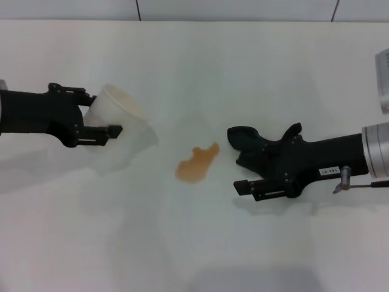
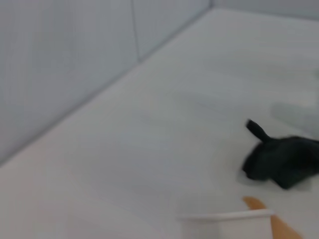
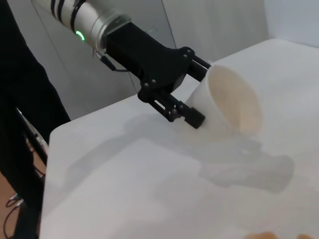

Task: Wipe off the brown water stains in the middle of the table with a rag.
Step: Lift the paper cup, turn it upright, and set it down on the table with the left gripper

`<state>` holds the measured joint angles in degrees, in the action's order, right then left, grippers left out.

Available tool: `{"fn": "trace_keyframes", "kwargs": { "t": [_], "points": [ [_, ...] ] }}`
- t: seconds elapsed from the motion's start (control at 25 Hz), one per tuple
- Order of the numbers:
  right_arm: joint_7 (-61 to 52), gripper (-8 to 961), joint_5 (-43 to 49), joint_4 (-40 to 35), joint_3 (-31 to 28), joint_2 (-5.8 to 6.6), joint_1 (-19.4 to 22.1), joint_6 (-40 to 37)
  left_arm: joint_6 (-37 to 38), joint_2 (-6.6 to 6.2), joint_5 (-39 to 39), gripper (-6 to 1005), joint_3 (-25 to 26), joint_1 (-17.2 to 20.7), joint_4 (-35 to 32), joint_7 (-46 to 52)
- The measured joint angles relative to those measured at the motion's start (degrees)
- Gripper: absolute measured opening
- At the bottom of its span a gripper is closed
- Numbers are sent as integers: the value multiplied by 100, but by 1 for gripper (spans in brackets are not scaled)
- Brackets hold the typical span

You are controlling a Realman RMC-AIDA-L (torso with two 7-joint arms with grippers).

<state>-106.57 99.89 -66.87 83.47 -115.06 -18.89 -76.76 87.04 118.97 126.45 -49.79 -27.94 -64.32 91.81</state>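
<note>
The brown water stain (image 1: 197, 163) lies on the white table (image 1: 194, 67), in the middle. My right gripper (image 1: 243, 165) is just right of the stain, low over the table, and is open by the black rag (image 1: 246, 139), which bunches around its upper finger. The rag also shows in the left wrist view (image 2: 279, 162), beyond part of the stain (image 2: 255, 202). My left gripper (image 1: 102, 113) is at the left, shut on a white paper cup (image 1: 121, 112) that is tilted with its mouth toward the stain. In the right wrist view the cup (image 3: 232, 99) sits between the left gripper's fingers (image 3: 192, 117).
A pale object (image 1: 383, 79) pokes in at the table's right edge. A wall (image 1: 243, 9) runs along the far edge of the table. Bare tabletop lies in front of the stain and behind it.
</note>
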Motion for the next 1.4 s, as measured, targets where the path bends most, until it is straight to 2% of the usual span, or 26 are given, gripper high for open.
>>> {"fn": "trace_keyframes", "kwargs": {
  "t": [0.24,0.48,0.56,0.76,1.0,1.4],
  "points": [
    [60,705,28,53,-78,7,-113,127,-527,-1,-1078,684,10,430,413,-827],
    [155,704,32,32,-175,3,-131,140,-701,11,-1762,684,199,574,1051,-1789],
    [168,704,56,21,-175,2,-132,152,-773,-3,-2117,684,362,584,1641,-2535],
    [228,703,250,11,-168,-6,-133,241,-845,6,-2264,685,591,549,2190,-3216],
    [460,702,257,49,-143,-8,-131,298,-978,-6,-2579,685,611,537,2831,-4023],
    [759,700,259,139,-93,-8,-71,420,-1279,4,-2706,686,611,557,3406,-4678]
  ]
}}
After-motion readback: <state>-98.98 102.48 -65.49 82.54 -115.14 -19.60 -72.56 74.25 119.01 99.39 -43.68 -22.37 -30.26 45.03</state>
